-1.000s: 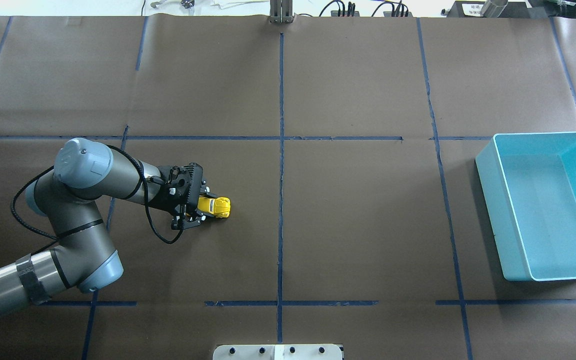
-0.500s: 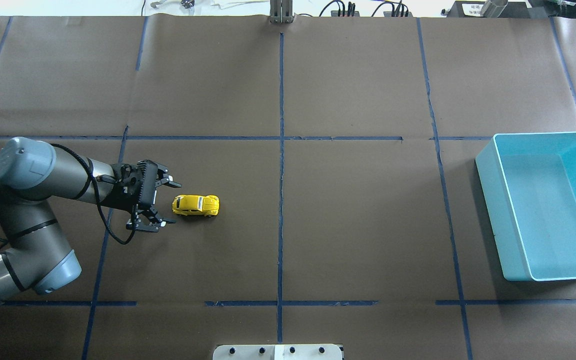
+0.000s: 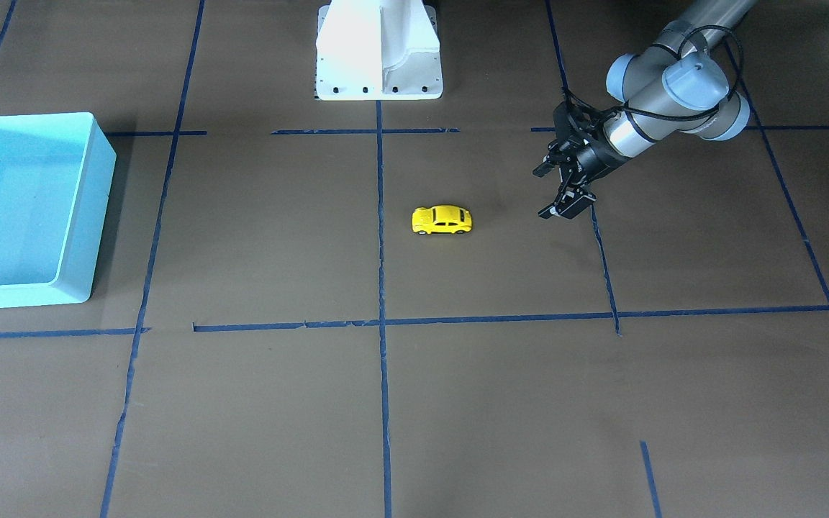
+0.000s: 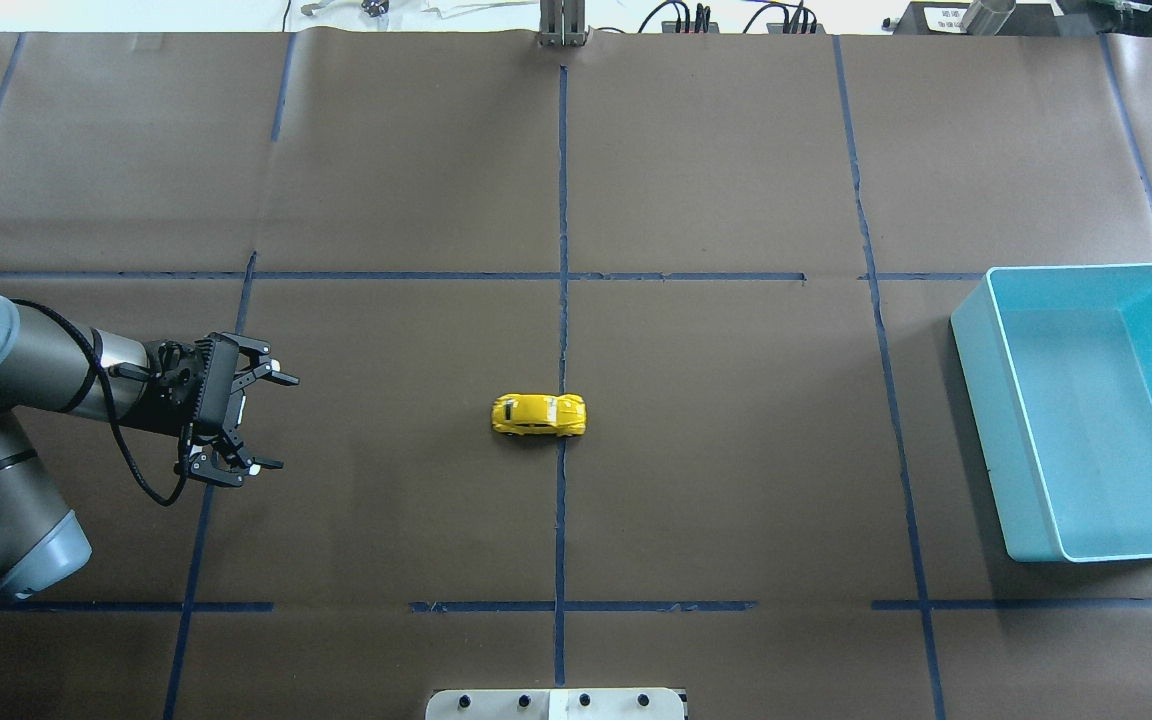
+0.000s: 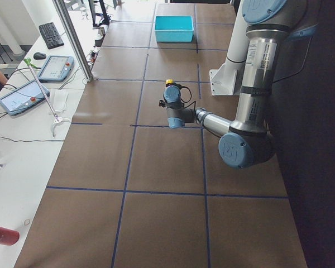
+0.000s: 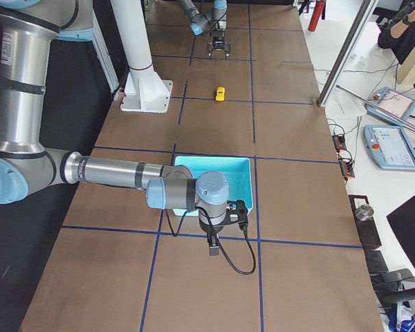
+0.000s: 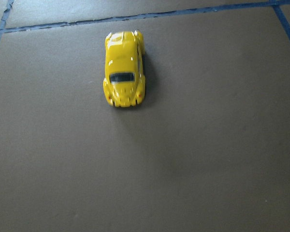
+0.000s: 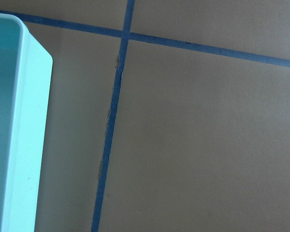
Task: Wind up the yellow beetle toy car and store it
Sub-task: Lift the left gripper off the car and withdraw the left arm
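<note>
Yellow beetle toy car (image 4: 539, 414), glossy, rounded, sits on matte paper (image 4: 736, 470); left fingers (image 4: 264, 374) spread empty, right fingers (image 6: 213, 247) unclear.

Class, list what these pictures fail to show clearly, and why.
Right gripper: only in the exterior right view, small; open or shut unclear.
Small yellow beetle toy car: exterior left view, mostly hidden behind the left arm.
Turquoise plastic bin: cut off by the front-facing view's left edge.
</note>
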Available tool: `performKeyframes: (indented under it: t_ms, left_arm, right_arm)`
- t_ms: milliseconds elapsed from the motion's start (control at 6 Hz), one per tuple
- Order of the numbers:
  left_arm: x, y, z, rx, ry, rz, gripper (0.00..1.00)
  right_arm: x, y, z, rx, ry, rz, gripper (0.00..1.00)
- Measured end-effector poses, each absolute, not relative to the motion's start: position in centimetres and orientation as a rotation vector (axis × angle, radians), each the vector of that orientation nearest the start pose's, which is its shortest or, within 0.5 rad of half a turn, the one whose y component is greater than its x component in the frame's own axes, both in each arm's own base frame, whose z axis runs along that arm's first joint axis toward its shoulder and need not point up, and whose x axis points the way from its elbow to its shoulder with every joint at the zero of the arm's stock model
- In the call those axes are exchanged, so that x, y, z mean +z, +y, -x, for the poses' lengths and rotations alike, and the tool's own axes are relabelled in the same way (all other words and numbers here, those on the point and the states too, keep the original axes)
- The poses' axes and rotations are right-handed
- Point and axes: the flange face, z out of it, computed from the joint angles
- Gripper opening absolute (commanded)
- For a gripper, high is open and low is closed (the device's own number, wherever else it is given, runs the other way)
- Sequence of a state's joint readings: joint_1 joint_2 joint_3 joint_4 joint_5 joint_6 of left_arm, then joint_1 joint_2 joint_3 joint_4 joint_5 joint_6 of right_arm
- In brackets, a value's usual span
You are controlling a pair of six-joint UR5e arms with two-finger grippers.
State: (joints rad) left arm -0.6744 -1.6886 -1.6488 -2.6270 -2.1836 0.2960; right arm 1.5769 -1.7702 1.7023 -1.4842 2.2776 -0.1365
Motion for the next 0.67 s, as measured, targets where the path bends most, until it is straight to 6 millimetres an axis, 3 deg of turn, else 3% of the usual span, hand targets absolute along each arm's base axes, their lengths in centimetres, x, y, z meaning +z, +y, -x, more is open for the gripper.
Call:
performKeyframes:
  t_ms: [667]
  left_arm:
    - [44.2, -38.9, -31.9, 1.364, 0.946, -0.978, 1.0]
  right_arm:
    - [68.0, -40.8, -7.1, -0.131, -0.703, -0.068, 1.0]
